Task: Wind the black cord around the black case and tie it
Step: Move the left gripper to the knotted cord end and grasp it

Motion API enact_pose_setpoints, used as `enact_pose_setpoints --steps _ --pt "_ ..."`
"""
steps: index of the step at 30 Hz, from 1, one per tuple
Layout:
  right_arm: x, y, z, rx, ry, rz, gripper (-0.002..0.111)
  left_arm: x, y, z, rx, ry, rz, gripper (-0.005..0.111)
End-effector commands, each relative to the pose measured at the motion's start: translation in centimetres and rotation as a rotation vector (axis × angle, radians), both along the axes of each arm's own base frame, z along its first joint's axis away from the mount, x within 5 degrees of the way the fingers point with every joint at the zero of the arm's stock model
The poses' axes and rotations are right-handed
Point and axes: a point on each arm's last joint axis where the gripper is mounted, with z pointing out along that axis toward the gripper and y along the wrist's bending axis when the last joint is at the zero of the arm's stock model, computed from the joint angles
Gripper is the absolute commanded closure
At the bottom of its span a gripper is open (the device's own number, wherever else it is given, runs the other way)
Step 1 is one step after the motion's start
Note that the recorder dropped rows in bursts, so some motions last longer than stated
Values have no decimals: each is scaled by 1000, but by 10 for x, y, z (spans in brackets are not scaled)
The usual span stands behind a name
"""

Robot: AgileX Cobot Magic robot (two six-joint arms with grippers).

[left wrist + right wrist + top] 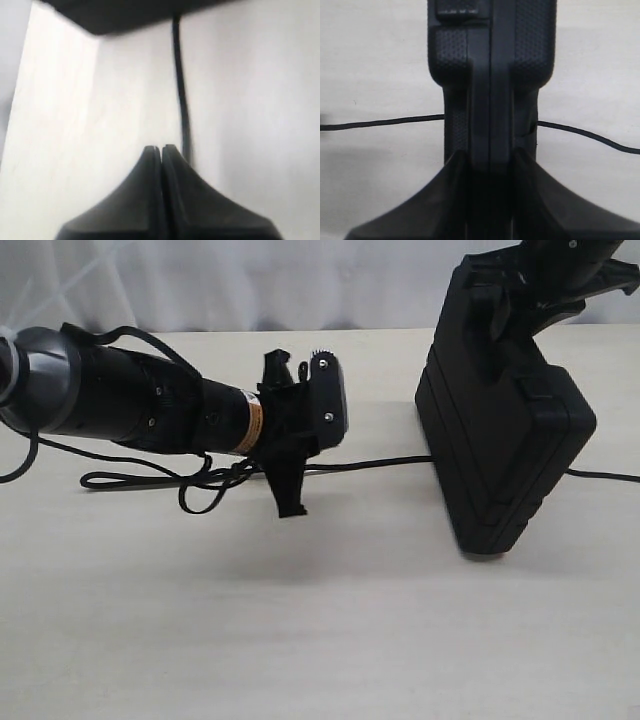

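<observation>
The black case (505,455) stands upright on its edge on the pale table, at the right of the exterior view. My right gripper (515,315) comes down on its top edge. In the right wrist view, that gripper (490,162) has its fingers closed on a narrow part at the middle of the case (490,75). The black cord (370,463) lies on the table. It runs from loose loops at the left, under the case, and out to the right (605,476). My left gripper (335,405) hovers left of the case, shut on nothing. The cord (181,95) runs just beside its tips (161,148).
The cord's loops (195,485) lie under the left arm (120,395). A white wall (250,280) backs the far edge of the table. Bare tabletop (320,640) fills the front.
</observation>
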Motion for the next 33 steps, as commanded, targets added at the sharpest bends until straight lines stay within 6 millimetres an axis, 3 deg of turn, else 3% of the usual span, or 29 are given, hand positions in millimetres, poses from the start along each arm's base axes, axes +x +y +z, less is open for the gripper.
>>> enact_pose_setpoints --steps 1,9,15,17,20,24,29,31,33 --pt "-2 1 3 2 -5 13 104 19 38 -2 170 -36 273 107" --pt "-2 1 3 2 -5 13 104 43 88 -4 -26 118 591 102" --pt "-2 1 3 2 -5 15 104 49 102 -4 -116 169 701 66" --pt "-2 1 3 2 -5 15 104 47 103 -5 -155 214 773 60" --pt "-2 1 3 1 -5 17 104 49 104 -2 -203 263 872 69" --pt "-2 1 3 -1 -6 29 104 48 109 5 -84 387 985 81" --pt "-2 1 3 -6 -8 43 104 25 92 0 38 654 700 83" --pt "-2 1 3 -5 -8 47 104 28 87 2 8 619 617 83" --pt "-2 1 3 -2 -8 48 104 43 85 9 -59 435 577 82"
